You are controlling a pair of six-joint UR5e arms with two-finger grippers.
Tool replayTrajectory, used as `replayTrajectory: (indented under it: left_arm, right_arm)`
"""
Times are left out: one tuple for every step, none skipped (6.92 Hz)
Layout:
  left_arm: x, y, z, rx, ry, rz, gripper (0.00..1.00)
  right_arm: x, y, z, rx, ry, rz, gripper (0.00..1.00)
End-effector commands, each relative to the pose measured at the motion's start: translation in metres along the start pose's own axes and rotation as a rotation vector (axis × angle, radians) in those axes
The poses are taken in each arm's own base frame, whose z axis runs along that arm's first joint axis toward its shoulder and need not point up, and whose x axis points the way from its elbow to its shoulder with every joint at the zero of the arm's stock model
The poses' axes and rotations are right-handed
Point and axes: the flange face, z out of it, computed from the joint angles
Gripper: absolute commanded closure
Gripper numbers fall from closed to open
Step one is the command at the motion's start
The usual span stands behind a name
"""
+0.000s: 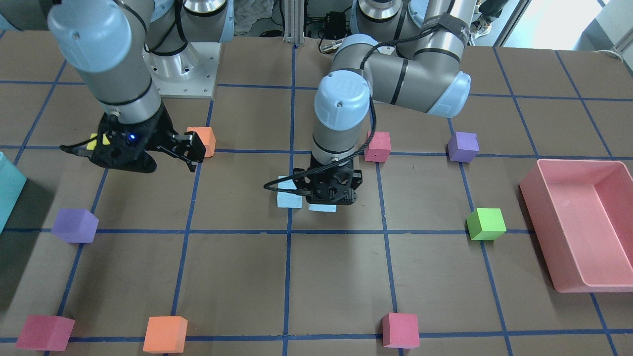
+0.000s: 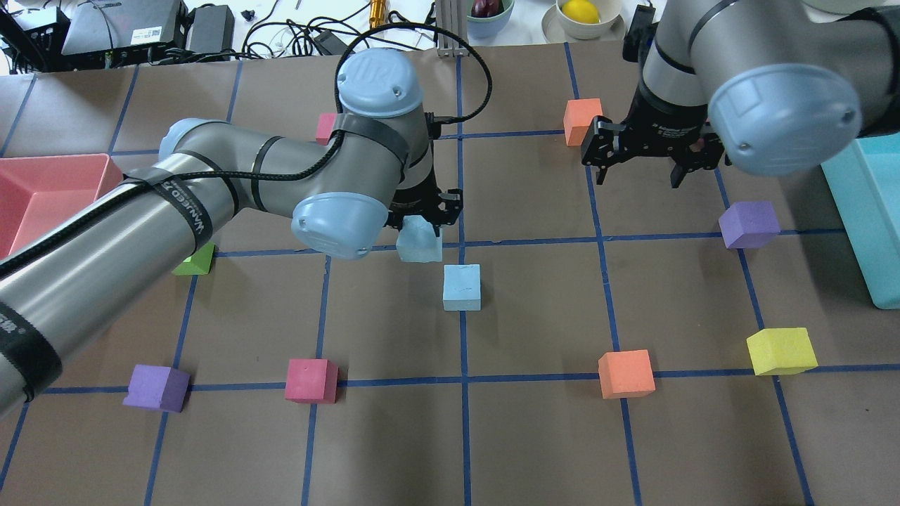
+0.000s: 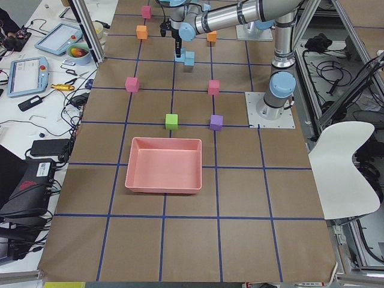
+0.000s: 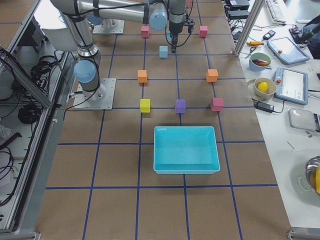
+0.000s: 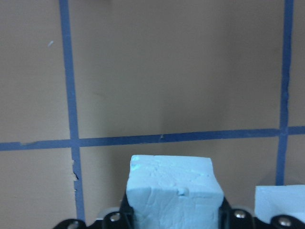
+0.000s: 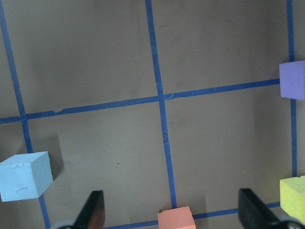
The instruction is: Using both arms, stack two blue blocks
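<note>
My left gripper (image 2: 424, 219) is shut on one pale blue block (image 2: 418, 243) near the table's middle. In the left wrist view this block (image 5: 174, 186) sits between the fingers, low over the brown surface. The second blue block (image 2: 462, 287) stands free on the table just beside it, a small gap apart. It also shows in the front view (image 1: 289, 198) and at the left wrist view's corner (image 5: 281, 205). My right gripper (image 2: 640, 176) hangs open and empty above the table, next to an orange cube (image 2: 582, 121). Its fingers (image 6: 93, 210) stand wide apart.
A pink bin (image 2: 42, 211) stands at the far left, a teal bin (image 2: 865, 211) at the far right. Scattered cubes: purple (image 2: 749, 223), yellow (image 2: 780, 350), orange (image 2: 626, 372), red (image 2: 311, 379), purple (image 2: 156, 388), green (image 2: 197, 261).
</note>
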Motion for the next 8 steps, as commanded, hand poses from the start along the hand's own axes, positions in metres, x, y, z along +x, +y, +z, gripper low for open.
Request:
replayTrajectory:
  left_arm:
    - [0.037,0.018,-0.005,-0.027,0.006,-0.031,1.00]
    - [0.038,0.018,0.003,-0.040,-0.002,-0.030,1.00]
    - [0.043,0.020,0.012,-0.054,-0.008,-0.024,1.00]
    - [0.051,0.025,0.017,-0.059,-0.014,-0.009,1.00]
    - [0.054,0.027,0.018,-0.057,-0.018,-0.001,1.00]
    - [0.056,0.029,0.021,-0.065,-0.018,0.002,1.00]
    - [0.056,0.031,0.023,-0.070,-0.027,0.006,1.00]
    - [0.054,0.036,0.031,-0.078,-0.034,0.008,1.00]
  right_arm:
    - [0.008,0.013,-0.024,0.017,0.013,0.013,0.00]
    - [0.009,0.018,-0.028,0.024,0.000,0.009,0.00]
    - [0.009,0.020,-0.026,0.017,-0.003,-0.005,0.00]
    - [0.011,0.019,-0.029,0.022,0.001,-0.031,0.00]
    - [0.011,0.025,-0.038,0.037,-0.006,-0.035,0.00]
    - [0.011,0.026,-0.038,0.027,-0.011,-0.093,0.00]
    - [0.015,0.023,-0.038,0.031,-0.010,-0.162,0.00]
    - [0.024,0.020,-0.039,0.030,-0.019,-0.140,0.00]
